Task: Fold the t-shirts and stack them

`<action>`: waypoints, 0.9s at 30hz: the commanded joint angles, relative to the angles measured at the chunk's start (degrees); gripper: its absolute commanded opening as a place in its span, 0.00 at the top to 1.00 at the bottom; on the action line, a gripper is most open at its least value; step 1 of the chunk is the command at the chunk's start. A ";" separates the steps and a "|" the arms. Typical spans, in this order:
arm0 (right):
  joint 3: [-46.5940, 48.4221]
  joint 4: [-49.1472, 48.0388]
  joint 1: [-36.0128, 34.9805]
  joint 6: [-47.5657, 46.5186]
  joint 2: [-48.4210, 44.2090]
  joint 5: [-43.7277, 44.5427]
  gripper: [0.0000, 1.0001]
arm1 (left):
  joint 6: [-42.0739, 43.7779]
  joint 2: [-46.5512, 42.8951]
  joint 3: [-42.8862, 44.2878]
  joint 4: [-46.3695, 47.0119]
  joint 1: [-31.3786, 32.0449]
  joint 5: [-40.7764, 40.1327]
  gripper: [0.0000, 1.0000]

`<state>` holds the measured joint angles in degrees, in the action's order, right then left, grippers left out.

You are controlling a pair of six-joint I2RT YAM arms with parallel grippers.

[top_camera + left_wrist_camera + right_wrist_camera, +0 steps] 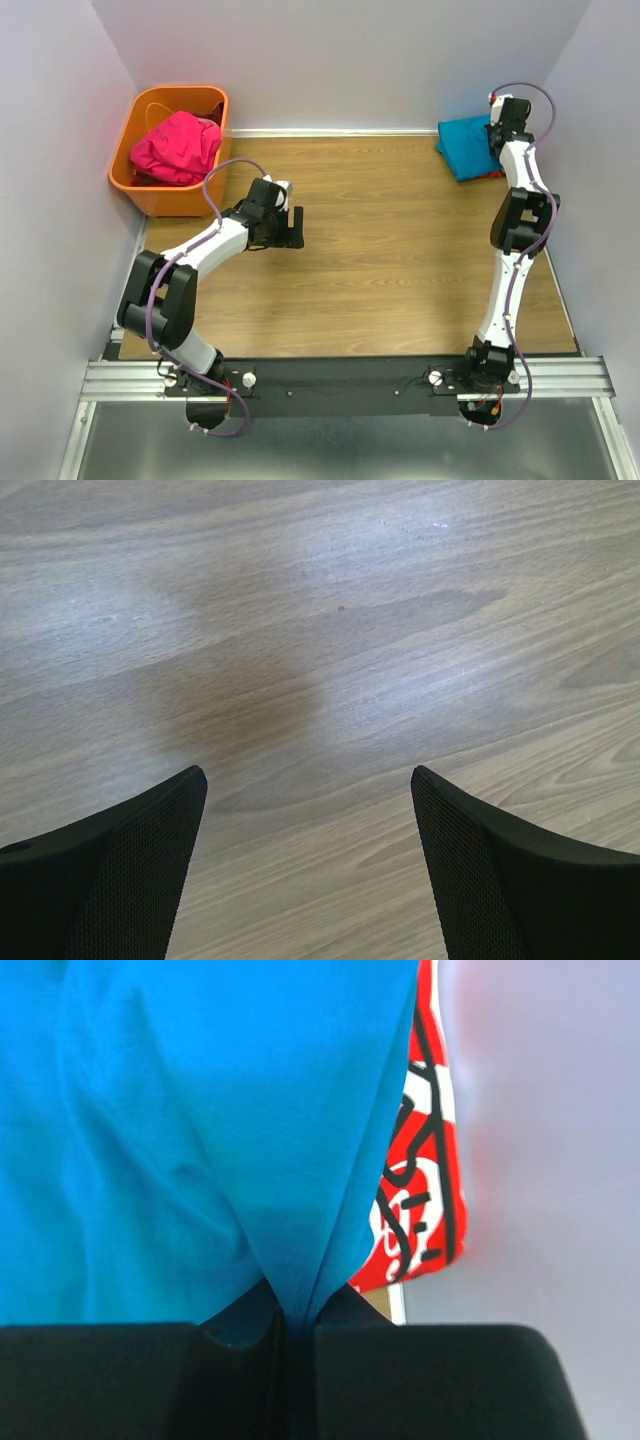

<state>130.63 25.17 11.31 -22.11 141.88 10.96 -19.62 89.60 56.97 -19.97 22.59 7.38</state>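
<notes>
Teal shirt (pixel 462 146), 1 o'clock: right jaws clamping its fold, left jaws standing apart; any tug risking unfolding it.

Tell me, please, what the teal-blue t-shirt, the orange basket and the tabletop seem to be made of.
The teal-blue t-shirt: soft, matte knit cloth, probably cotton; it gathers into loose folds.
The orange basket: rigid moulded plastic, judging by its smooth, evenly coloured walls and rounded rim.
The tabletop: wood-grain surface with a slight sheen; laminate or real wood, I cannot tell.
</notes>
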 commanded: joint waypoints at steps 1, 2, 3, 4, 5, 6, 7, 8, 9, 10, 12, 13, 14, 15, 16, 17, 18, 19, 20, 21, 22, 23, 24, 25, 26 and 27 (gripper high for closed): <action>4.98 -1.17 1.52 0.66 4.45 0.03 1.00 | 0.19 0.92 1.92 -1.48 -0.27 2.47 0.09; 5.60 -1.17 1.78 1.27 4.98 -0.41 1.00 | 0.19 1.01 1.92 -1.74 -0.26 2.38 0.09; 6.04 -1.44 2.05 2.84 5.33 -0.68 0.99 | 0.19 1.10 2.00 -1.66 -0.35 2.47 0.09; 6.30 -1.52 2.40 3.64 5.68 -0.77 0.99 | 0.19 1.19 2.00 -1.74 -0.27 2.64 0.09; 6.57 -1.70 3.01 4.35 6.12 -0.85 0.99 | 0.11 1.28 2.09 -1.83 -0.26 2.82 0.09; 6.57 -1.96 3.19 5.40 6.30 -1.11 0.99 | 0.19 1.28 2.09 -1.83 -0.26 2.82 0.09; 6.57 -2.05 3.54 5.84 6.47 -1.73 0.99 | 0.19 1.19 2.27 -1.74 -0.26 2.73 0.09; 6.40 -2.14 3.72 6.37 6.65 -1.99 0.99 | 0.11 1.19 2.27 -1.83 -0.35 2.64 0.09; 6.31 -2.31 3.81 7.16 6.56 -1.82 0.96 | 0.19 1.10 2.27 -1.83 -0.35 2.64 0.09; 6.22 -2.49 3.81 7.51 6.56 -1.39 0.96 | 0.11 1.10 2.27 -1.83 -0.35 2.56 0.09; 5.96 -2.67 4.07 8.57 6.39 -0.59 0.96 | 0.02 1.01 2.01 -1.74 -0.35 2.64 0.09; 5.87 -2.84 4.33 8.92 6.47 -0.50 0.96 | -0.24 0.93 1.74 -1.74 -0.35 2.82 0.09; 5.87 -2.93 4.42 9.10 6.39 -0.33 0.95 | -0.33 0.92 1.65 -1.57 -0.35 2.73 0.09; 5.87 -3.28 4.42 9.45 6.39 -0.24 0.87 | -0.33 0.49 1.39 -1.48 -0.35 2.90 0.09; 5.87 -3.46 4.51 9.45 6.47 -0.33 0.80 | -0.33 0.31 1.13 -1.39 -0.35 2.91 0.09; 5.87 -3.63 4.51 9.54 6.56 -0.24 0.72 | -0.60 -0.13 0.69 -1.13 -0.35 2.82 0.09; 5.87 -3.90 4.51 9.89 6.56 0.02 0.62 | -0.60 -0.22 0.51 -1.21 -0.27 2.91 0.09; 5.87 -3.99 4.60 10.07 6.56 0.37 0.61 | -0.69 -0.39 0.25 -1.22 -0.26 2.91 0.09; 5.78 -3.99 4.60 10.33 6.30 1.77 0.59 | -0.86 -0.74 0.16 -1.22 -0.35 2.82 0.09; 5.60 -4.07 4.60 11.03 5.86 2.48 0.51 | -0.95 -1.18 0.16 -1.22 -0.27 2.73 0.09; 4.91 -3.99 4.60 11.38 4.47 3.36 0.46 | -1.12 -1.53 0.16 -1.22 -0.26 2.21 0.09; 4.29 -4.07 4.60 11.73 3.32 3.54 0.42 | -1.21 -1.97 0.16 -1.22 -0.26 2.20 0.09; 3.76 -4.07 4.60 12.17 2.18 3.54 0.38 | -1.65 -2.76 0.25 -1.13 -0.35 1.33 0.09; 3.32 -4.07 4.60 13.05 1.12 3.45 0.32 | -1.74 -3.29 0.25 -1.04 -0.27 0.63 0.09; 2.01 -3.99 4.60 13.75 -1.58 3.28 0.29 | -1.91 -3.82 0.33 -0.87 -0.35 -0.86 0.09; 1.22 -3.99 4.60 14.80 -3.00 3.10 0.24 | -2.26 -4.95 0.51 -0.95 -0.35 -1.92 0.09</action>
<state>133.69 22.68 15.49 -10.87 146.39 12.05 -20.60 88.86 57.63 -21.02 22.57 8.38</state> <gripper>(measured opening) 0.697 0.908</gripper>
